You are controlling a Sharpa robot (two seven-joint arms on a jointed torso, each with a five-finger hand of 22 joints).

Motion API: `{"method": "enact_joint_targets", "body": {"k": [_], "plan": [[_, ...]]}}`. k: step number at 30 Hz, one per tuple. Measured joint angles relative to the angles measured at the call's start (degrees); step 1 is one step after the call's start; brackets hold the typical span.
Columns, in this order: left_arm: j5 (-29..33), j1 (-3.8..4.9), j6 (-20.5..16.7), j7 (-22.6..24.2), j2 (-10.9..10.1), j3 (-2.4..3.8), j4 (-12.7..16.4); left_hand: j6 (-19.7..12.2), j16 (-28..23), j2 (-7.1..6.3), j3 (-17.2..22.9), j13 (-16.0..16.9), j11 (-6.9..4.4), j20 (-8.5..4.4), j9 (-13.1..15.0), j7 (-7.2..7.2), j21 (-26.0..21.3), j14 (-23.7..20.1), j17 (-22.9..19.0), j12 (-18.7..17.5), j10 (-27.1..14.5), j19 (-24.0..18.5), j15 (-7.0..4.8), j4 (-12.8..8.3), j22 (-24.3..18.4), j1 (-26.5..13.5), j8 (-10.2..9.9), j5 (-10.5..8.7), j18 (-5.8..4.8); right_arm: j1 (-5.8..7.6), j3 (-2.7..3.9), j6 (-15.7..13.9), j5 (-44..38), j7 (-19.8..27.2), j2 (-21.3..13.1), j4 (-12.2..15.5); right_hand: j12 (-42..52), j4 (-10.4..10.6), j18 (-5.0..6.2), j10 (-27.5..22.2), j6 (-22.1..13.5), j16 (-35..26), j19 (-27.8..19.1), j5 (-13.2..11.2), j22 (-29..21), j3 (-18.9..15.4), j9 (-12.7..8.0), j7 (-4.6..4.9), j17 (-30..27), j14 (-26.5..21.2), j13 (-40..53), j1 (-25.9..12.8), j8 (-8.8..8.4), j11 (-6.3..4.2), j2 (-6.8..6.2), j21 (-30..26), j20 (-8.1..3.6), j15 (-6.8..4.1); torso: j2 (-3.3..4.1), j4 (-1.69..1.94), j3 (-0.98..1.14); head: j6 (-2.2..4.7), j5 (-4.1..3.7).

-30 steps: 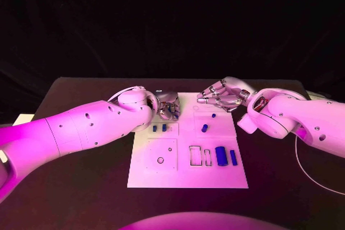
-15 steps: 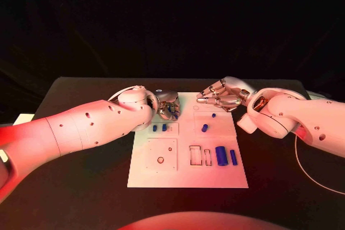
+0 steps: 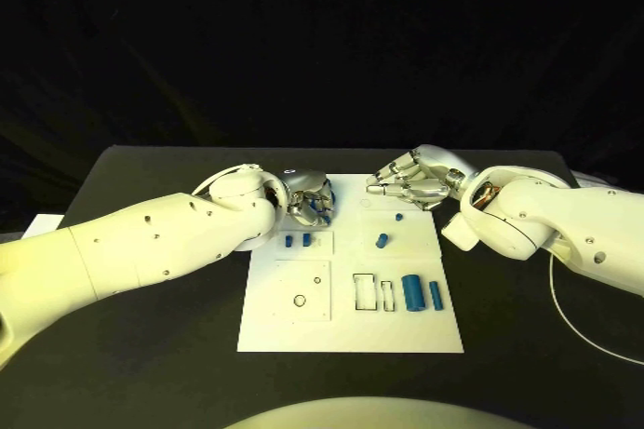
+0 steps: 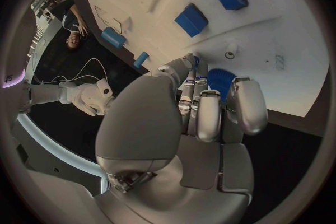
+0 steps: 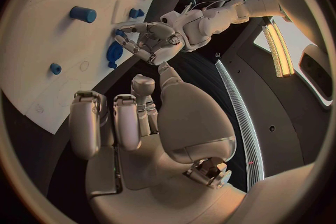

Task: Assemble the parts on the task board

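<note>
Left hand (image 3: pixel 309 198) pinches a small blue part (image 4: pixel 218 79) just above the task board's (image 3: pixel 352 331) far-left corner; right hand (image 3: pixel 409 181), curled on nothing, hovers beside it.

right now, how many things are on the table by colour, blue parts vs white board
blue parts lying on the task board: 8
small blue part held by the left hand: 1
white task board: 1
total: 10

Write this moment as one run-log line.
left hand: holds small blue part over board | right hand: curled, holds nothing
</note>
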Motion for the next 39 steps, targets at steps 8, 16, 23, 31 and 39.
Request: {"method": "enact_joint_targets", "body": {"k": [8,16,23,31,39], "plan": [[2.17,0.35,-1.90,0.06,-4.21,1.58,4.02,0.10,0.00,-0.21,0.38,-0.01,0.01,0.00,-0.08,0.10,0.21,0.00,0.00,0.00,-0.01,0.00,0.00,-0.06,0.00,-0.21,-0.01,0.00,0.00,-0.01,0.00,0.00,0.00,0.00,-0.12,-0.01,0.00,0.00,0.00,0.00,0.00,0.00,0.00,0.00,0.00,0.00,0.00,0.00,0.02,0.00,0.00,0.00,0.00,0.00,0.00,0.00,0.00,0.00,-0.16,0.16,0.07,0.38,0.17],[3.83,0.49,-1.55,-0.68,-6.86,1.95,5.58,0.20,0.00,-0.51,0.60,0.01,0.21,0.00,-0.27,0.21,0.44,0.00,-0.21,-0.30,0.19,0.00,0.00,-0.28,-0.01,-1.12,-0.01,0.00,0.00,-0.01,0.00,0.00,0.00,0.00,-0.14,-0.06,0.00,0.00,0.00,0.00,0.00,0.00,0.00,0.00,0.00,0.00,0.00,0.00,0.04,0.00,-0.01,0.00,0.00,0.00,0.00,0.00,0.00,0.00,-0.32,0.34,0.08,0.44,0.35],[4.54,0.47,0.26,-1.53,-7.17,1.93,4.69,0.19,0.00,-0.51,0.60,0.01,0.22,0.01,-0.32,0.21,0.44,0.00,-0.22,-0.62,0.19,0.00,0.00,-0.29,-0.01,-1.12,-0.06,0.00,0.00,-0.01,0.00,0.00,0.00,0.00,-0.15,-0.07,0.00,0.00,0.00,0.00,0.00,0.00,0.00,0.00,0.00,0.00,0.00,0.00,0.04,0.00,-0.01,0.00,0.00,0.00,0.00,0.00,0.00,0.00,-0.30,0.32,0.07,0.48,0.56],[4.69,0.21,1.88,-1.97,-6.98,1.54,3.58,0.19,0.00,-0.73,0.60,0.02,0.22,0.00,-0.34,0.20,0.44,0.00,-0.22,-0.63,0.19,0.00,0.00,-0.29,-0.01,-1.33,-0.07,0.00,0.00,-0.04,0.00,0.00,0.00,0.00,-0.13,-0.07,0.00,0.00,0.00,0.00,0.00,0.00,0.00,0.00,0.00,0.00,0.00,0.00,0.03,0.00,-0.02,0.00,0.00,0.00,0.00,0.00,0.00,0.00,-0.24,0.27,0.04,0.48,0.66],[4.05,-0.20,2.58,-2.03,-6.32,1.40,2.80,0.18,0.00,-0.73,0.60,0.02,0.22,0.01,-0.35,0.19,0.44,0.00,-0.22,-0.63,0.18,0.00,0.00,-0.29,-0.01,-1.33,-0.07,-0.01,0.01,-0.06,0.00,0.01,0.00,0.00,-0.08,-0.09,0.00,0.00,0.00,0.00,0.00,0.00,0.00,0.00,0.00,0.00,0.00,0.00,0.03,0.00,-0.02,0.00,0.00,0.00,0.00,0.00,0.00,0.00,-0.21,0.24,0.03,0.26,0.63]]}}
